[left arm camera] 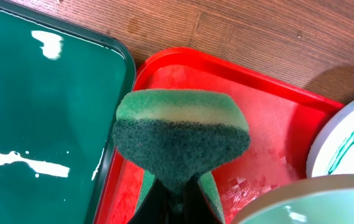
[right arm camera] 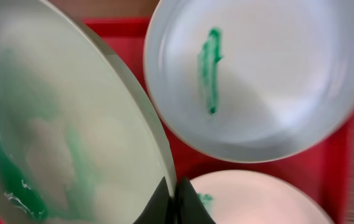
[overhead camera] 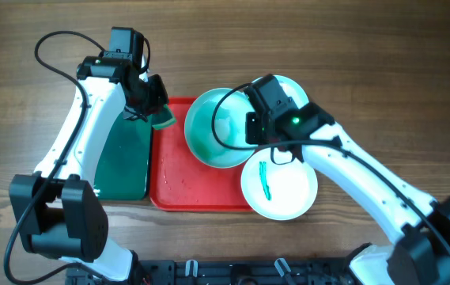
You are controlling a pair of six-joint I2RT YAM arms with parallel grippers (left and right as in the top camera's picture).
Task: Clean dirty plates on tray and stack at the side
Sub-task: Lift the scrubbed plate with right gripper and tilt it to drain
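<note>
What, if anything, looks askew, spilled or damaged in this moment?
One plate is tilted up on edge in the right gripper, its face smeared teal. A second plate carries a teal streak and seems to overlap the red tray at its near rim. Wet patches lie on the tray. Nothing looks broken.

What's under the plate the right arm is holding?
The tray lies below the smeared plate, which the right pincer grips by its rim. The patch of tray directly beneath is covered by the plate, so anything lying there cannot be seen.
</note>
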